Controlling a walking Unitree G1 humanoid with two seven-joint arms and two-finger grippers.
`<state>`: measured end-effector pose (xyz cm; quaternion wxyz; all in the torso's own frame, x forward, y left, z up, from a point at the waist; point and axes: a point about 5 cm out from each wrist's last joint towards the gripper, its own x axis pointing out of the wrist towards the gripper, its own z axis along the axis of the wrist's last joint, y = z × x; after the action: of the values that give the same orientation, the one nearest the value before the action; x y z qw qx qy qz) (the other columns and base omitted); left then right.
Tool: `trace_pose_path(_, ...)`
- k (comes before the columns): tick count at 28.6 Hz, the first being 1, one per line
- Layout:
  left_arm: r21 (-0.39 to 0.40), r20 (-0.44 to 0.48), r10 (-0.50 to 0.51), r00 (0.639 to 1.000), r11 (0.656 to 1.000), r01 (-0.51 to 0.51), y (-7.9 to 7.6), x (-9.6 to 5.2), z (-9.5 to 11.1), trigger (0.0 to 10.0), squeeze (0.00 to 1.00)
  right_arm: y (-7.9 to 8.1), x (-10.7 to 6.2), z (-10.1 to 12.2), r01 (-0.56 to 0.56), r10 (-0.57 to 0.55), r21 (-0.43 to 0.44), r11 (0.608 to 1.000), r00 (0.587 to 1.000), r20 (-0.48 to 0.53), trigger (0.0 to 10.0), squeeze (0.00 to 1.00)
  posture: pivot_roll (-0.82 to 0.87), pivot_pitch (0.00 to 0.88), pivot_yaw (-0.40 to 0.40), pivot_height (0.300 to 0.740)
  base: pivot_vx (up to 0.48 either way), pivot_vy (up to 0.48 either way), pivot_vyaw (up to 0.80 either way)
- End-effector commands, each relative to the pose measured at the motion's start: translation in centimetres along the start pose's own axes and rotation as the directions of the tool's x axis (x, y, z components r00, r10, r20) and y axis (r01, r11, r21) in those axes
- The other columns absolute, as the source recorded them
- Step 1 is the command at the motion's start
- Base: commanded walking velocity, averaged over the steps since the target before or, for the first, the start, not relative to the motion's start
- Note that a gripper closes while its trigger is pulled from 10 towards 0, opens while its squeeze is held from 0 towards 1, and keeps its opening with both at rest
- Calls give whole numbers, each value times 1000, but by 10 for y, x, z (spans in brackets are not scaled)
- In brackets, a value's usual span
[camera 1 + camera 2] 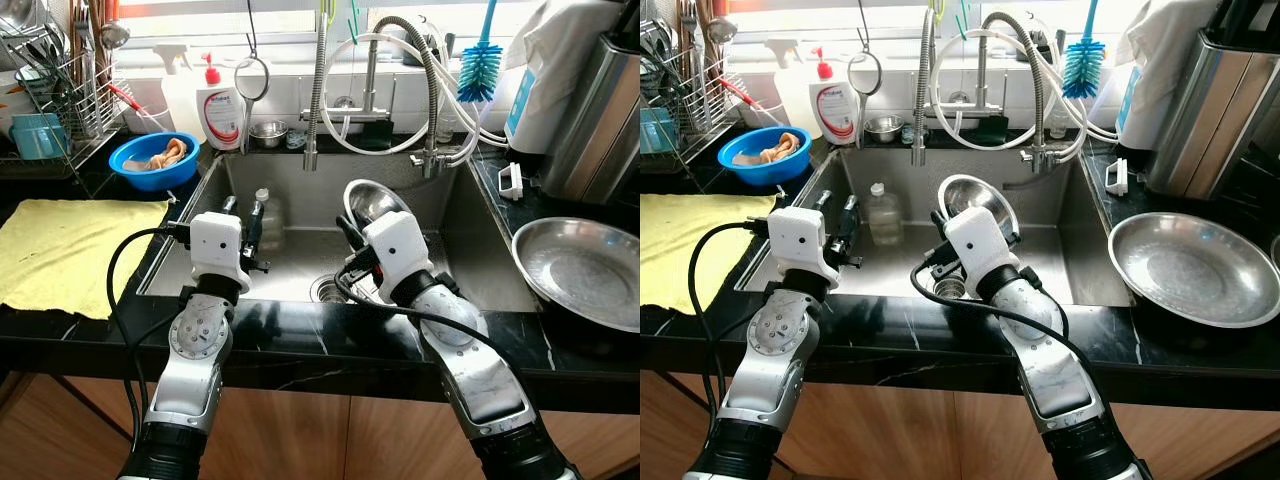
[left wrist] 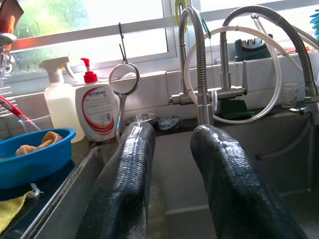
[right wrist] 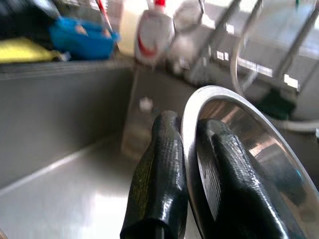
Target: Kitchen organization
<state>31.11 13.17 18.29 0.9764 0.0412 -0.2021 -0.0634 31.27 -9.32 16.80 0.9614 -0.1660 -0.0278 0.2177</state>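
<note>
A shiny steel bowl [image 1: 377, 202] is held up tilted over the sink [image 1: 470, 250], near the middle. My right gripper [image 1: 349, 234] is shut on the steel bowl's rim [image 3: 192, 114], one finger inside and one outside. My left gripper [image 1: 242, 211] hovers open over the sink's left part, fingers [image 2: 130, 164] spread with nothing between them. Just beyond it a clear plastic bottle [image 1: 269, 222] stands on the sink floor.
A wide steel basin [image 1: 585, 268] rests on the right counter. A yellow cloth [image 1: 70, 248], a blue bowl [image 1: 154, 160] and a dish rack [image 1: 55, 100] are on the left. A soap bottle [image 1: 222, 104], strainer [image 2: 124, 79] and hanging faucet hoses [image 1: 318, 90] line the back.
</note>
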Motion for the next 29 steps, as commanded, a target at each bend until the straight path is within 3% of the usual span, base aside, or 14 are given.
trace_pose_path(1,8,1,-6,1000,1000,6,0,0,1,10000,0,-3,2,-2,15,-15,-1,1000,999,-30,10000,0,-95,0,44,740,0,0,0)
trace_pose_path(6,6,-2,-8,1000,1000,8,0,-1,1,10000,0,-7,1,-12,51,-46,46,998,994,-97,10000,0,-97,0,45,740,0,0,0)
trace_pose_path(9,6,-3,-9,1000,1000,9,0,-1,1,10000,0,-11,-1,-29,134,-105,125,983,970,-218,10000,0,-91,0,44,740,0,0,0)
trace_pose_path(21,3,-8,-13,1000,1000,13,0,-1,0,10000,0,-12,0,-29,137,-101,145,980,968,-231,10000,0,-94,0,46,740,0,0,0)
trace_pose_path(22,2,-8,-13,1000,1000,13,0,-1,0,10000,0,-12,0,-29,136,-100,148,980,968,-232,10000,361,-94,0,46,740,0,0,0)
trace_pose_path(23,3,-8,-14,1000,1000,14,-1,-1,0,10000,0,-12,0,-29,138,-101,148,979,967,-232,10000,541,-94,0,46,740,0,0,0)
trace_pose_path(29,3,-11,-14,1000,1000,14,0,-1,0,10000,0,-12,0,-28,137,-102,144,980,968,-230,10000,502,-93,0,46,740,0,0,0)
